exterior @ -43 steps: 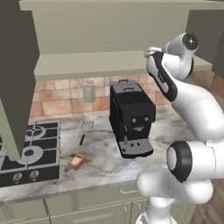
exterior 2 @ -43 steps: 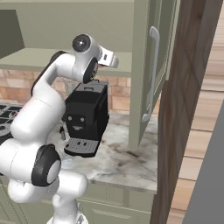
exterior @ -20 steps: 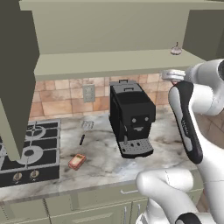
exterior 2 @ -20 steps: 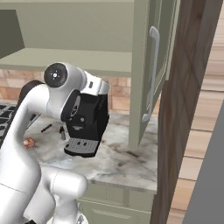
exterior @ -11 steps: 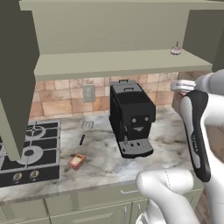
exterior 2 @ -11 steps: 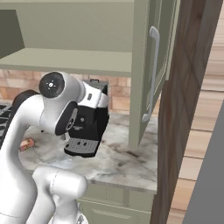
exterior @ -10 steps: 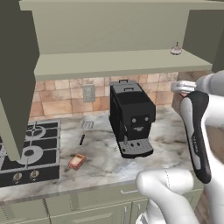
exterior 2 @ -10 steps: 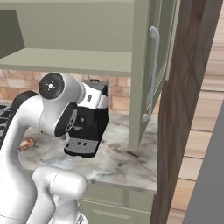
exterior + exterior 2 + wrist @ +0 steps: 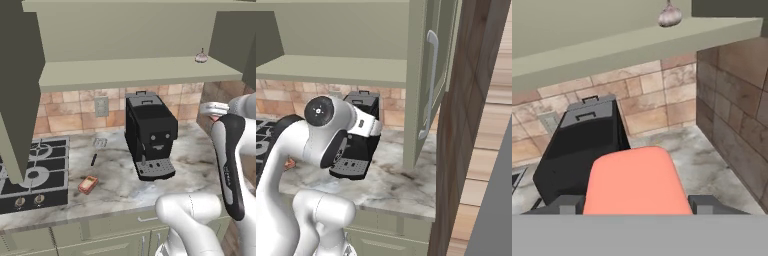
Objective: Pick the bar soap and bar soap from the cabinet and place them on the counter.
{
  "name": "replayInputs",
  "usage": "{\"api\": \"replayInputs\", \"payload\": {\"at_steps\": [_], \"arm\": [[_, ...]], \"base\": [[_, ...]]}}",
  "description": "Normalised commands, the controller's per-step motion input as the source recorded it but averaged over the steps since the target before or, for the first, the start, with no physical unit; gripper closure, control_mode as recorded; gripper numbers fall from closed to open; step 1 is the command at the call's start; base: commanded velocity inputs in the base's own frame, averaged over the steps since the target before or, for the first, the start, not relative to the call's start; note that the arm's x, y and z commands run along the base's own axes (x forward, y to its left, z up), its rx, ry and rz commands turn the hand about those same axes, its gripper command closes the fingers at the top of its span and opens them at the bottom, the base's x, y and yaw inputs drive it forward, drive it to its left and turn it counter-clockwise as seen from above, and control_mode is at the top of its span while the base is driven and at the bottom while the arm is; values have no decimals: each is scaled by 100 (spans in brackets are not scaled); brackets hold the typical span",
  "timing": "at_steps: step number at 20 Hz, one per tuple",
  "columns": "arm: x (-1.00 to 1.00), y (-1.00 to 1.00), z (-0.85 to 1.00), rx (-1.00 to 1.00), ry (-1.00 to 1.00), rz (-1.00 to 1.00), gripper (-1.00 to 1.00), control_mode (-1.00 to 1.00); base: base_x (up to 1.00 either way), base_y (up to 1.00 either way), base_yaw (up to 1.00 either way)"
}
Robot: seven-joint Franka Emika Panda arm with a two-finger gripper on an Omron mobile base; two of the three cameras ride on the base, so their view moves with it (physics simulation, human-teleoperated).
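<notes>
Coral-red bar soap (image 9: 637, 182): 1 | orange-brown bar soap (image 9: 88, 184): 1

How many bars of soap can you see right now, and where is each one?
2. The coral-red bar soap sits between the gripper fingertips, in front of the coffee machine. The orange-brown bar soap lies on the counter beside the gas hob. No others are visible.

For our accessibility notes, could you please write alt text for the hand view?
A coral-red bar of soap sits between the end effector's two dark fingertips, close to the camera. Behind it are a black coffee machine on the marbled counter, a tiled wall, and a small pale knob-topped item on the cabinet shelf.
</notes>
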Motion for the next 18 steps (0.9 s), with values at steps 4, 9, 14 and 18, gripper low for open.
{"api": "replayInputs", "payload": {"at_steps": [4,9,14,18], "arm": [[0,-12,-43,0,9,0,100,-100],[0,-6,-46,0,9,0,100,-100],[0,-10,-47,0,10,0,100,-100],[0,-11,-47,0,11,0,100,-100]], "base": [[0,0,0],[0,0,0],[0,0,0],[0,0,0]]}}
